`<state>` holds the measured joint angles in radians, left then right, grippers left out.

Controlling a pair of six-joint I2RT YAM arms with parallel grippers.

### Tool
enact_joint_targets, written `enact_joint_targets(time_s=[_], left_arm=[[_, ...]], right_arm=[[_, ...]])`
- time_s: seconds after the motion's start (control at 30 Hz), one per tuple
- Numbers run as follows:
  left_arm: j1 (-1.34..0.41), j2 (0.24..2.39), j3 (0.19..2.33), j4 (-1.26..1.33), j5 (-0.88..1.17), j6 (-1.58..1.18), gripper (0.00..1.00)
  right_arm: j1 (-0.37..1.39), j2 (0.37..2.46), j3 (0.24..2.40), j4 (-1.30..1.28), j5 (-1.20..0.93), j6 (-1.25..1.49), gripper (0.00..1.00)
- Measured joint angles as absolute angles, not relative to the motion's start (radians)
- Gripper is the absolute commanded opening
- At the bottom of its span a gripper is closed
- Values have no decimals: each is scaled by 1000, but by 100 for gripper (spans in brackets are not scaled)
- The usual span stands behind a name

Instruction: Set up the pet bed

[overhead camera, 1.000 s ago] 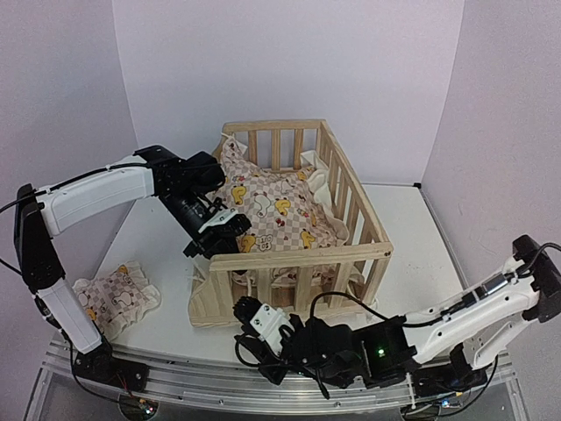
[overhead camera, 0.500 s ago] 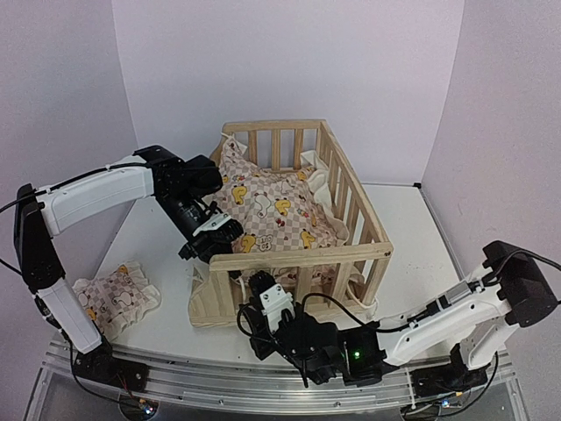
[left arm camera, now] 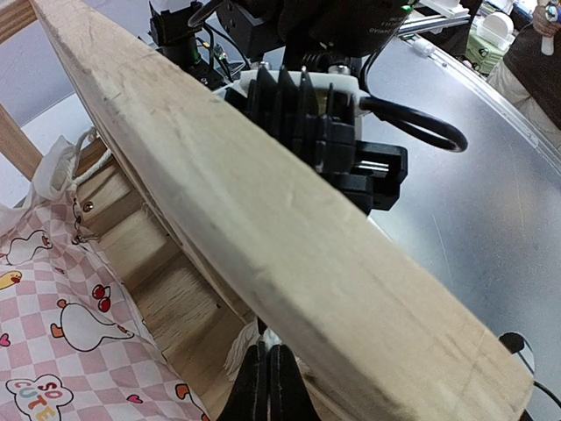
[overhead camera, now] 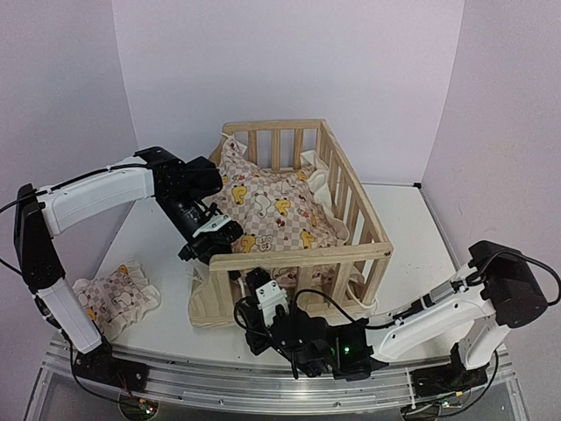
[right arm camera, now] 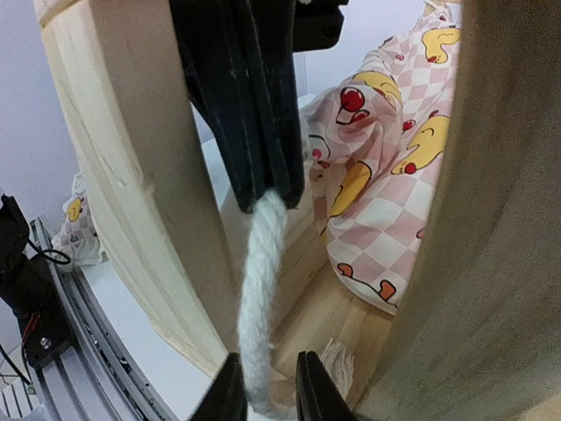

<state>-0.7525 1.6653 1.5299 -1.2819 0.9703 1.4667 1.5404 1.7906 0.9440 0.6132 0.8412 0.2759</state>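
Approach: right gripper (overhead camera: 256, 289) has reached front rail (overhead camera: 298, 257) of pet bed (overhead camera: 351, 206).
Wrist view alone: left gripper (right arm camera: 267, 175) pinches tie string (right arm camera: 259, 289); right jaws apart astride it.

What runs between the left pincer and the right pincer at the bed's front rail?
A white tie string, in the right wrist view: it hangs from the shut left pincer down into the right pincer.

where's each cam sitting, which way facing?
Top external: above, behind the bases, looking down on the pet bed; left arm, right arm show.
Left wrist: over the front rail, looking down its inner side; left gripper shut on the tie string.
Right wrist: outside the slats, looking in at the cushion; right gripper around the tie string.
Shared: wrist views both show cushion and left gripper.
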Motion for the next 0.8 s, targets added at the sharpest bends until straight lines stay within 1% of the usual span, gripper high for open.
enact_joint_targets(time_s=[0.07, 0.17, 0.2, 0.27, 0.3, 0.33, 0.37, 0.47, 0.57, 0.63, 0.67, 0.77, 0.8], left_arm=[[-752, 1665, 1530, -1282, 970, 1466, 0], [-752, 1665, 1530, -1281, 970, 1463, 1], [-752, 1665, 1530, -1280, 970, 1459, 8], [-748, 1665, 1530, -1268, 966, 1433, 36], [-745, 1665, 1530, -1257, 964, 1416, 44], [-738, 1665, 1530, -1244, 962, 1393, 51], [-729, 1664, 1530, -1229, 961, 1362, 54], [-659, 1652, 1532, -1178, 956, 1266, 59], [-544, 1623, 1534, -1112, 957, 1161, 63], [-442, 1578, 1518, -1063, 964, 1094, 62], [-395, 1552, 1504, -1043, 968, 1071, 60], [-241, 1416, 1346, -970, 975, 1049, 53], [-200, 1371, 1277, -958, 971, 1051, 53]], right_arm=[[1530, 1799, 945, 613, 821, 280, 0], [1530, 1799, 945, 614, 797, 291, 0], [1530, 1799, 945, 613, 794, 293, 0], [1528, 1794, 945, 600, 772, 295, 0], [1527, 1788, 946, 583, 759, 296, 0], [1524, 1778, 947, 554, 741, 298, 0], [1521, 1765, 949, 520, 722, 299, 0], [1514, 1721, 969, 409, 639, 308, 0], [1510, 1678, 995, 330, 555, 330, 0], [1508, 1660, 1015, 292, 515, 347, 0], [1508, 1654, 1025, 273, 496, 356, 0], [1508, 1647, 1043, 230, 455, 374, 0], [1508, 1647, 1045, 216, 443, 379, 0]])
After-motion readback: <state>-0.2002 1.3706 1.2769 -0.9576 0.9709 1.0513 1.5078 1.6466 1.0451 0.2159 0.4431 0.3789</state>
